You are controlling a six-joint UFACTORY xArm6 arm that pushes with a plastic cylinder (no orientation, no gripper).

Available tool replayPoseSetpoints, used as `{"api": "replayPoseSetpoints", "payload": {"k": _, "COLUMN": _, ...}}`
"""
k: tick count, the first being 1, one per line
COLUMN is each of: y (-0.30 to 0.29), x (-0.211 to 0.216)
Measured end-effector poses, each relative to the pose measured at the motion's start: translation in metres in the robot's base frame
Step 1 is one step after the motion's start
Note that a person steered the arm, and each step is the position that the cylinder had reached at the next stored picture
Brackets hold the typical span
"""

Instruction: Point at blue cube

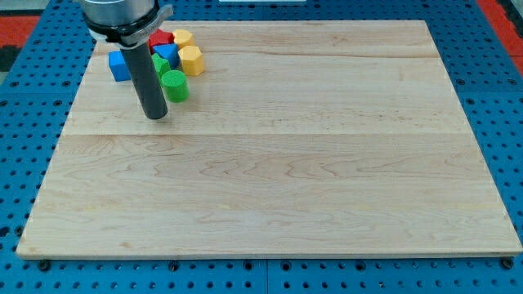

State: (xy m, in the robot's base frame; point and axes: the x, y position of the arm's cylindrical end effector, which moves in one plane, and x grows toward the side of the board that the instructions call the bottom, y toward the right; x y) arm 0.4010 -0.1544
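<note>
Camera view showed my tip point(155, 116), a bare rod holding nothing, resting on the wooden board point(270, 180). Just beyond it to the right sat a green cylinder point(175, 85); to its upper left, the blue cube point(119, 66), near but apart.

The arm point(122, 16) is cut off by the view's top edge, so only its lowest housing and the dark rod point(147, 77) show. The rod stands in front of the block cluster and hides part of it — the blue cube point(119, 66) shows only as a slab at the rod's left, its right side covered. A second blue block point(168, 54) peeks out at the rod's right, shape unclear. The red block point(161, 38) is mostly hidden, and one green block point(161, 65) is a mere sliver — neither shape can be told.
</note>
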Motion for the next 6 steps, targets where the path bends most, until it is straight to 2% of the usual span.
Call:
{"api": "replayPoseSetpoints", "payload": {"k": 2, "y": -0.018, "x": -0.024}}
{"api": "replayPoseSetpoints", "payload": {"k": 3, "y": -0.067, "x": -0.019}}
{"api": "replayPoseSetpoints", "payload": {"k": 4, "y": -0.103, "x": -0.041}}
{"api": "replayPoseSetpoints", "payload": {"k": 5, "y": -0.084, "x": -0.075}}
{"api": "replayPoseSetpoints", "payload": {"k": 6, "y": -0.051, "x": -0.078}}
